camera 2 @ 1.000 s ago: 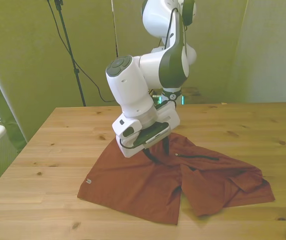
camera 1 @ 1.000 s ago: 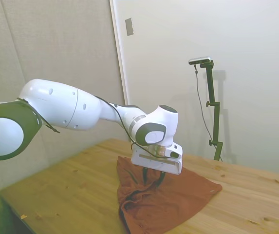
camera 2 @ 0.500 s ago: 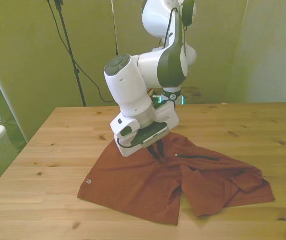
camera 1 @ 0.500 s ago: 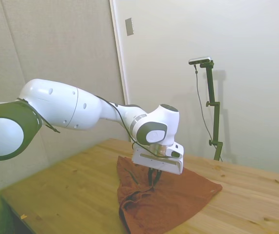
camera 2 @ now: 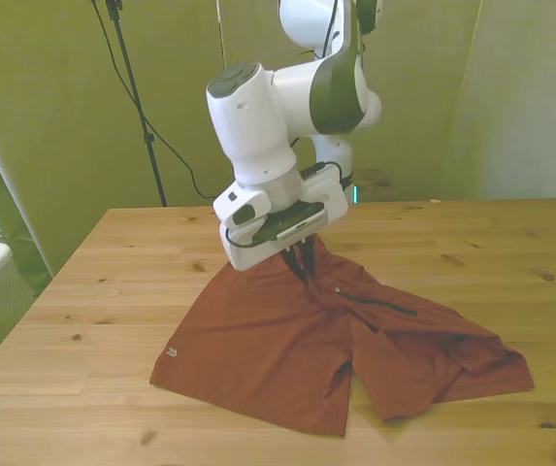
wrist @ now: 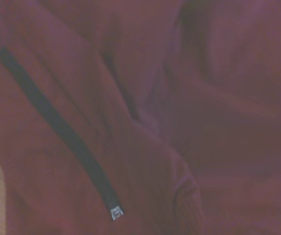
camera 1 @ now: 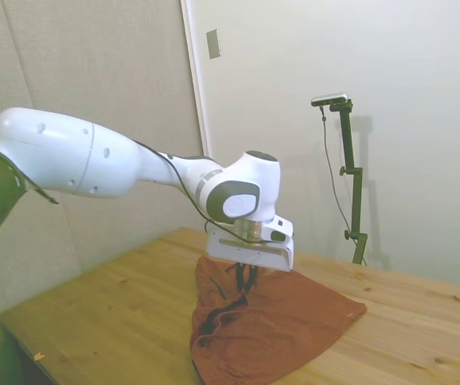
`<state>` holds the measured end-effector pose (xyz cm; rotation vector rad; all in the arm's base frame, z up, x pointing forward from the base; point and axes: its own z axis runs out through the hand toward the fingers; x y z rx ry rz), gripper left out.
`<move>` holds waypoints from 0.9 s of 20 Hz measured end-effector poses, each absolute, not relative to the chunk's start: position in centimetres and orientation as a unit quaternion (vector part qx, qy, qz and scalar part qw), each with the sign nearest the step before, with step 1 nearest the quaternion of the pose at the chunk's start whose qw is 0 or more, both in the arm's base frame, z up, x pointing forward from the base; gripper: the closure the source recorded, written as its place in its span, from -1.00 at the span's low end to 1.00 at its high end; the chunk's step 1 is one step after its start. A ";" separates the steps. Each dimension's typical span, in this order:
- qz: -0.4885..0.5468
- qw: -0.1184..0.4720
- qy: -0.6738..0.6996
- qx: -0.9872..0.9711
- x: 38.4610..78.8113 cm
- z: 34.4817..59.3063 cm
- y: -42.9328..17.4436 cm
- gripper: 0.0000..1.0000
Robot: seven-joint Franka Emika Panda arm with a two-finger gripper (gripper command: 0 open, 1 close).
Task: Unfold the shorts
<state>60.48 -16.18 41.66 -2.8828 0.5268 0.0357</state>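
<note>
side view: the gripper [camera 1: 243,281] pinches a raised fold of the rust-orange shorts [camera 1: 282,329], its dark fingers pressed together on the cloth; the rest drapes down onto the wooden tabletop [camera 1: 109,313].

front view: the shorts [camera 2: 287,349] lie mid-tabletop, lifted to a peak near the far edge under the gripper [camera 2: 302,264].

wrist view: blurred cloth with a dark zippered pocket slit [wrist: 57,127], seemingly creased.
</note>
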 end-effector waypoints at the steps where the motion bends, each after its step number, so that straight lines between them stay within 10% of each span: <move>1: 0.004 0.100 0.172 -0.980 59.9 42.5 -14.9 1.00; 7: -0.011 0.072 0.143 -0.987 54.6 44.4 -6.4 1.00; 18: 0.014 -0.006 0.025 -1.000 43.7 37.8 6.7 1.00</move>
